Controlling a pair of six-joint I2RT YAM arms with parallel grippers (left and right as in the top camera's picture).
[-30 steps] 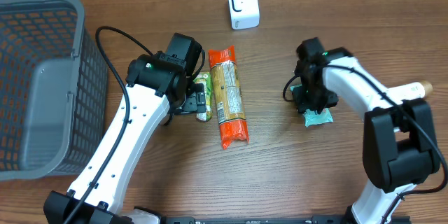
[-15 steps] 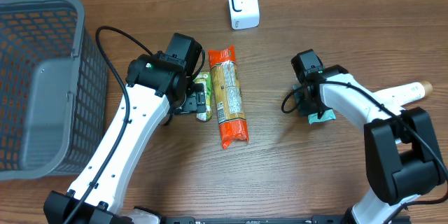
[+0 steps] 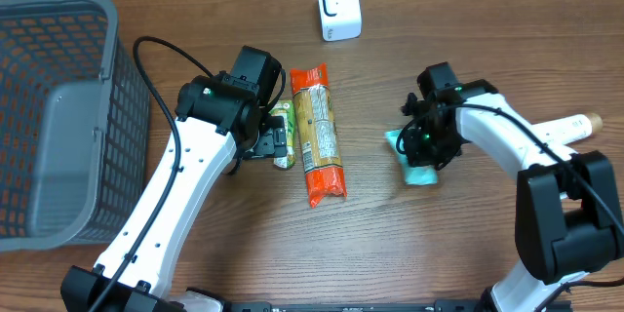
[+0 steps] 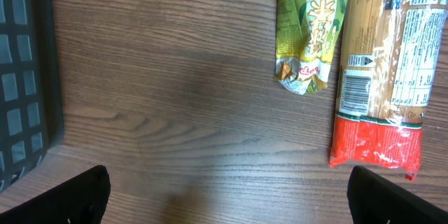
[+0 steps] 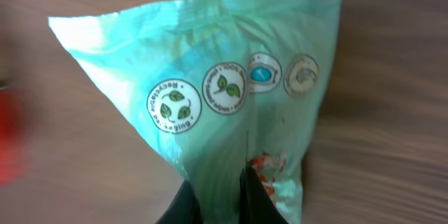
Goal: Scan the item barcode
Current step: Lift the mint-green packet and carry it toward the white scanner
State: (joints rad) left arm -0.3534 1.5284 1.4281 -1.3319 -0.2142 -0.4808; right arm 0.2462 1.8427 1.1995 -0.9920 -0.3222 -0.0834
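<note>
Mint-green pouch (image 5: 210, 63) tight between the right jaws; left jaws wide apart, empty.

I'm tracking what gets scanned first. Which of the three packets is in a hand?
The mint-green pouch, gripped by the right hand; the green-tea packet and orange pack lie free.

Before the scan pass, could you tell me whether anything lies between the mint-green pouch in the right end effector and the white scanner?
Nothing visible does. Only bare wooden table lies between the mint-green plastic pouch held by the right end effector and the white box-shaped scanner; the orange pasta packet lies aside.
</note>
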